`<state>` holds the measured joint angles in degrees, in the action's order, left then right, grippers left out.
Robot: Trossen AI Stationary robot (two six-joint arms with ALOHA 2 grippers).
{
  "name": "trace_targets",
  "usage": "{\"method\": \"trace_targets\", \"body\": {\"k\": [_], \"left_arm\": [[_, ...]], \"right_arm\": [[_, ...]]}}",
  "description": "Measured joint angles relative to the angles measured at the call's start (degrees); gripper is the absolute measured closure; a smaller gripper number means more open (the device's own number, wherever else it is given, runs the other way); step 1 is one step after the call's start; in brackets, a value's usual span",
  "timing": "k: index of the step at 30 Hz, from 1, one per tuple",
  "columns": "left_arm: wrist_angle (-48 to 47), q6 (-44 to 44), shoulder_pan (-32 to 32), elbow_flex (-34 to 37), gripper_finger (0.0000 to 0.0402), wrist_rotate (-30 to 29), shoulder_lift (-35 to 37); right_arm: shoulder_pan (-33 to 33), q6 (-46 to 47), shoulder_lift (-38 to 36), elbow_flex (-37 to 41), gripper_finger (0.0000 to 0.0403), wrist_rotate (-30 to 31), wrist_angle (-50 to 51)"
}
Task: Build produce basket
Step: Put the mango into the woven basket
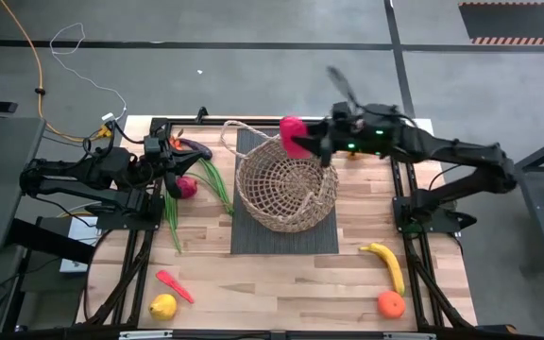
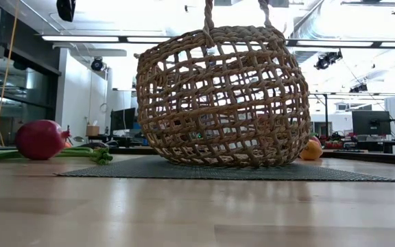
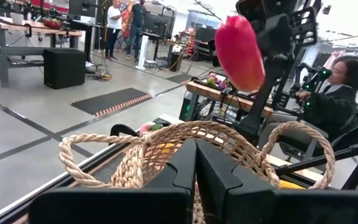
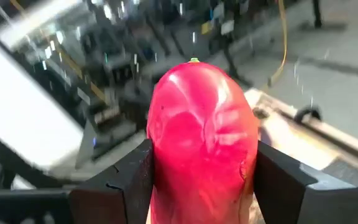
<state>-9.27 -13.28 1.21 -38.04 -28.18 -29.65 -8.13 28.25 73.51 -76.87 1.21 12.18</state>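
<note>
The round tan wicker basket (image 1: 286,189) stands on a dark mat (image 1: 253,241) at the table's middle, its loop handles (image 3: 104,155) up. My right gripper (image 1: 305,140) reaches in from the right and is shut on a pink-red fruit (image 1: 294,135) above the basket's far rim. My left gripper (image 1: 173,156) waits shut at the far left, pointing level toward the basket, with nothing in it. The other produce lies on the table: eggplant (image 1: 192,146), a red round one (image 1: 186,186), green stalks (image 1: 217,184), banana (image 1: 385,264), orange (image 1: 391,303), lemon (image 1: 163,306). My right gripper pinches the pink-red fruit by its two opposite sides (image 4: 160,155) between its two fingers (image 4: 278,180). The fingers come nearly level from the table's right side. The fruit (image 3: 240,53) is lifted clear, above the basket's rim, and sticks out past the fingertips.
A red pointed piece (image 1: 174,286) lies near the lemon at the front left. An orange-yellow piece (image 1: 355,154) sits under my right arm at the far right. Bare wood lies in front of the mat. A person (image 3: 337,93) sits beyond the table's right side.
</note>
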Motion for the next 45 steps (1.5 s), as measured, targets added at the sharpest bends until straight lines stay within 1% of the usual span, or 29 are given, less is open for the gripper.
{"method": "trace_targets", "body": {"k": [4, 6, 8, 10, 12, 15, 20, 24, 26, 29, 32, 38, 45], "left_arm": [[0.0, 0.0, 0.0, 0.0, 0.0401, 0.0, 0.0], [0.0, -2.1, 0.0, 0.0, 0.0401, 0.0, 0.0], [0.0, -5.5, 0.0, 0.0, 0.0401, 0.0, 0.0], [0.0, -6.7, 0.0, 0.0, 0.0401, 0.0, 0.0], [0.0, -6.1, 0.0, 0.0, 0.0401, 0.1, 0.0], [0.0, -2.7, 0.0, 0.0, 0.0401, 0.1, 0.0], [0.0, 0.0, 0.0, 0.0, 0.0401, 0.1, 0.0], [0.0, 0.0, 0.0, 0.0, 0.0401, -0.9, -0.1], [0.0, 0.0, 0.0, 0.0, 0.0401, -1.8, -0.1], [0.0, 0.0, 0.0, 0.0, 0.0401, -3.4, -0.1], [0.0, 0.0, 0.0, 0.0, 0.0401, -5.3, -0.1], [0.0, 0.0, 0.0, 0.0, 0.0401, -8.3, -0.5], [0.0, 0.0, 0.0, 0.0, 0.0401, -8.5, -0.7]], "right_arm": [[3.0, 2.9, 8.2, -9.6, 0.0192, -0.9, 8.2], [4.3, 4.3, 12.2, -13.8, 0.0192, -0.8, 11.8], [5.4, 5.4, 16.3, -17.6, 0.0192, 0.3, 14.8], [6.4, 6.5, 20.1, -21.6, 0.0192, 2.0, 18.2], [7.0, 7.9, 23.7, -25.9, 0.0192, 3.8, 22.8], [7.8, 10.5, 28.7, -32.3, 0.0192, 6.0, 31.1], [8.3, 17.5, 35.9, -40.0, 0.0192, 6.5, 40.8], [8.1, 26.4, 40.2, -42.4, 0.0192, 6.8, 46.3], [7.9, 29.5, 41.6, -42.4, 0.0192, 8.6, 48.8], [7.4, 33.1, 43.1, -42.4, 0.0192, 13.0, 52.7], [6.6, 33.7, 44.2, -42.4, 0.0192, 14.9, 53.4], [5.4, 34.8, 47.9, -42.3, 0.0192, 14.9, 53.1], [4.4, 36.0, 52.8, -42.3, 0.0192, 13.2, 53.6]]}}
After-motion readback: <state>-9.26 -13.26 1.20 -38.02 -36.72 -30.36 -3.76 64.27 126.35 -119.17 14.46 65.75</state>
